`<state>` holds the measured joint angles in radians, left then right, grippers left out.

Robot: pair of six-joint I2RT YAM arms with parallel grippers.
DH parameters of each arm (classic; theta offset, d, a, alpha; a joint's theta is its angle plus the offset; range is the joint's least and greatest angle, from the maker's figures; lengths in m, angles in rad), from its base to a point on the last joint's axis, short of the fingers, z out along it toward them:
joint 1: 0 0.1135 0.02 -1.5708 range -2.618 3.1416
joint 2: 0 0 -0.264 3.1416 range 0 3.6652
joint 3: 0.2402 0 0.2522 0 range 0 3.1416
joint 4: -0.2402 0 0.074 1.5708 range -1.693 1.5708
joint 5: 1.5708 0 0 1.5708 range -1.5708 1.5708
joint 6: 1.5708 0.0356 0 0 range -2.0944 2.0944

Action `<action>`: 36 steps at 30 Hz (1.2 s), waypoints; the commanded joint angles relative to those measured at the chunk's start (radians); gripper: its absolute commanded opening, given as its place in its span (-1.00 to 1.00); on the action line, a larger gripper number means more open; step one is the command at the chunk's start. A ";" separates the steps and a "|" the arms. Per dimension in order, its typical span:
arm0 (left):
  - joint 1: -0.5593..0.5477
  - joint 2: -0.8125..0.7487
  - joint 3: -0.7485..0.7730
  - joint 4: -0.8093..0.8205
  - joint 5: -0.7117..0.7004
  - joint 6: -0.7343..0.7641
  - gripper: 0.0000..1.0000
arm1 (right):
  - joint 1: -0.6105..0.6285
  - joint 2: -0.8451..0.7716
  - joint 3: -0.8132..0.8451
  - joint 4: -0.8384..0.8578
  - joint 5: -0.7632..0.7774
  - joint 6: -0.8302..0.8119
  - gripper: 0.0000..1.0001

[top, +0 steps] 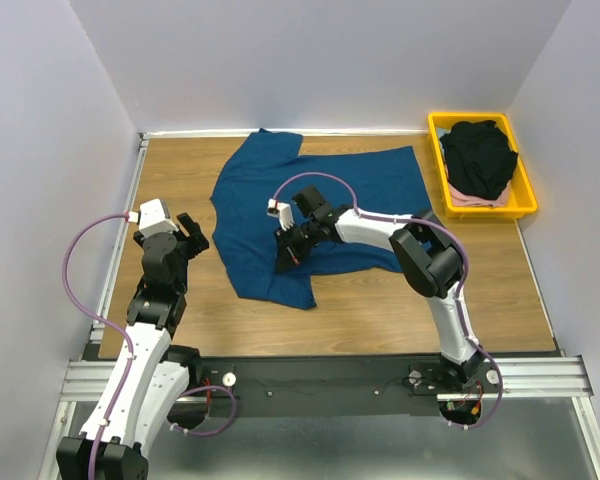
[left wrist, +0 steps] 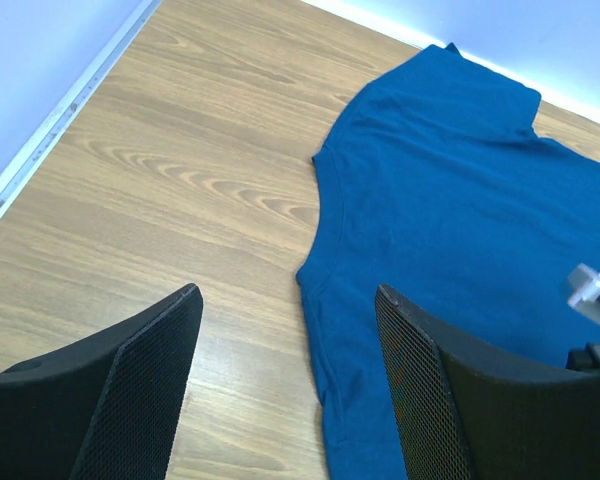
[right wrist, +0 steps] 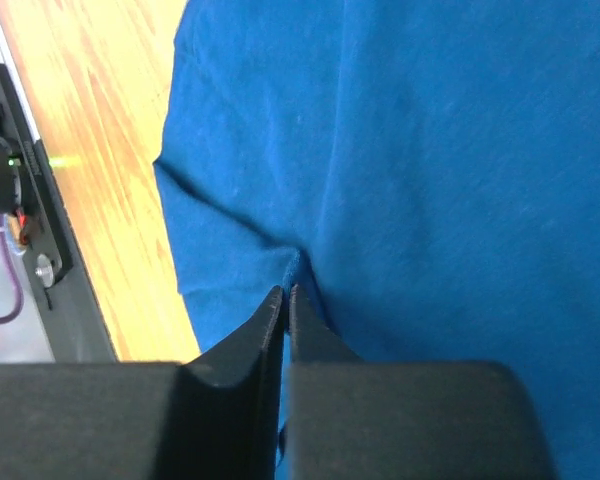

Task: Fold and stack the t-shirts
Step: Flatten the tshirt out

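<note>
A dark blue t-shirt (top: 260, 190) lies spread on the wooden table, plain side up, with its bottom part folded over. My right gripper (top: 287, 250) is down on its lower left part. In the right wrist view that gripper (right wrist: 286, 293) is shut on a pinched ridge of the blue t-shirt (right wrist: 430, 150). My left gripper (top: 193, 238) hovers open over bare wood by the shirt's left edge, holding nothing. In the left wrist view the left gripper (left wrist: 288, 292) frames the left edge of the blue t-shirt (left wrist: 450, 180). A black t-shirt (top: 480, 155) lies crumpled on a pale pink t-shirt (top: 465, 200).
The yellow tray (top: 527, 190) holding those two shirts stands at the far right by the wall. White walls close off the left, back and right of the table. The black rail with both arm bases runs along the near edge (top: 310, 375).
</note>
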<state>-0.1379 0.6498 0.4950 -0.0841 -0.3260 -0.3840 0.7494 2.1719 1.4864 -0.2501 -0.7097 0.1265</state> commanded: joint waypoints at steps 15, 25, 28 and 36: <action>-0.003 0.042 0.007 0.070 -0.065 0.051 0.56 | 0.205 -0.201 -0.133 0.005 0.009 0.120 -0.88; -0.072 -0.029 0.016 -0.035 -0.257 -0.068 0.56 | 0.406 -0.173 -0.155 0.005 0.124 0.280 -0.79; -0.100 -0.047 0.016 -0.042 -0.285 -0.078 0.55 | 0.432 -0.191 -0.184 0.002 0.147 0.301 -0.52; -0.134 -0.062 0.014 -0.039 -0.272 -0.075 0.55 | 0.433 -0.411 -0.304 -0.070 0.525 0.364 -0.01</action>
<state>-0.2604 0.6037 0.4950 -0.1123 -0.5575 -0.4400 1.1893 1.8744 1.2034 -0.2920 -0.4461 0.4423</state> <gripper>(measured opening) 0.776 0.499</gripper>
